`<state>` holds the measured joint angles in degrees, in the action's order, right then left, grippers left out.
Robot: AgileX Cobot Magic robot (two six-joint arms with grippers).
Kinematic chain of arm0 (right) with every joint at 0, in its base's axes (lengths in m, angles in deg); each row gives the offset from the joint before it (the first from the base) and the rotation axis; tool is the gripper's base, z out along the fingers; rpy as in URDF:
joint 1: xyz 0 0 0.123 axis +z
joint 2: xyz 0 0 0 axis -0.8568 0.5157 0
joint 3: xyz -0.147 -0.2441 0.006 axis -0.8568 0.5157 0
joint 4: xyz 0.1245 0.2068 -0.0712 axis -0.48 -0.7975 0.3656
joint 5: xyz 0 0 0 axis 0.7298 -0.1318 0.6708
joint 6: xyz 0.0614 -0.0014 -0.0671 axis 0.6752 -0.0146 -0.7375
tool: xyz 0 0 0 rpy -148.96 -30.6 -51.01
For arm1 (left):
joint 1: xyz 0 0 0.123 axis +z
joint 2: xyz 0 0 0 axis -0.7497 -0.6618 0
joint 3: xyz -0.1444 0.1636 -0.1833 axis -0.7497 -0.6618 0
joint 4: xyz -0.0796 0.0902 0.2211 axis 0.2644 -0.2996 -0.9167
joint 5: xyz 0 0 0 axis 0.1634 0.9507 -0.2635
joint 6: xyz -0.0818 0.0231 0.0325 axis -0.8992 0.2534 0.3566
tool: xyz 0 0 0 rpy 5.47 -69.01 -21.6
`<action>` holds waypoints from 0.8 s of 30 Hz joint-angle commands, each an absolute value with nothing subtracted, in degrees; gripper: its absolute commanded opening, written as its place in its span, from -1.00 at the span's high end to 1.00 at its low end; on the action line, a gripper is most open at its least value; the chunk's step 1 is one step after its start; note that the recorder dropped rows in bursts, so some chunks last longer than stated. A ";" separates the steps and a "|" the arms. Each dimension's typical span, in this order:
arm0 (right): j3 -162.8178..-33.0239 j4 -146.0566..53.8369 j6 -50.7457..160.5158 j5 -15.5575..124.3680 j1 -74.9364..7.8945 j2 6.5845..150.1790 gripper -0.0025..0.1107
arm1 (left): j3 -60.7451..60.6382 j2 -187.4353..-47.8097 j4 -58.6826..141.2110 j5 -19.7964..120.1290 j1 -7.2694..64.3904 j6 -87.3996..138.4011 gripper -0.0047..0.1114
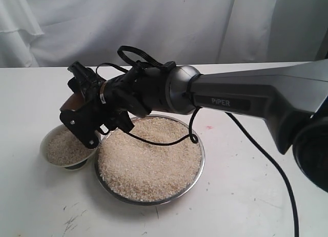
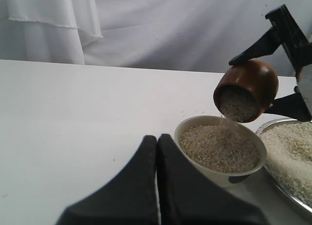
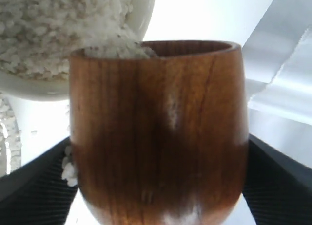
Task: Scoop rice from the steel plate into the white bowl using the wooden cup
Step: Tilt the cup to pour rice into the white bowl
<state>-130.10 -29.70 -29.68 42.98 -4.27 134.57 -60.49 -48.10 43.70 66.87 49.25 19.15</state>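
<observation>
Pour in progress! Grips the wooden cup [image 2: 246, 91] side-on in the right gripper [image 1: 82, 110], jaws spread wide around its belly, and tips it mouth-down just above the white bowl [image 2: 214, 175]. Lets a thin trickle of rice [image 1: 148, 160] slip off the lip into the bowl below. Shows a bowl already heaped close to its rim, so reads as well along, probably more than one scoop in. Leaves a deep, broad heap on the steel plate [image 1: 154, 202], touching or just beside the bowl, plus a fair load inside the cup. Holds the left gripper [image 2: 157, 186] up near the bowl, fingers pressed together on nothing.

Hides nearly all of the cup behind the wrist in the exterior view. Cuts the plate off at the edge of the left wrist view. Fills the right wrist view with wood grain and blurs the bowl behind it. Cannot tell how deep the rice in the cup goes.
</observation>
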 commanded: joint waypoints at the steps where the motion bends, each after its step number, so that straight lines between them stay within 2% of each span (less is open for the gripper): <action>1: -130.68 -27.38 -29.21 46.19 -3.54 134.21 0.96 | -60.75 -47.81 43.74 66.51 49.16 18.97 0.92; 24: -130.68 -16.93 -30.44 46.69 -1.18 134.21 0.96 | -60.75 -47.81 43.74 66.51 49.16 18.97 0.92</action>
<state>-130.10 -18.80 -29.89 45.54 -1.67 134.57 -60.49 -48.10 43.70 66.87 49.25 19.15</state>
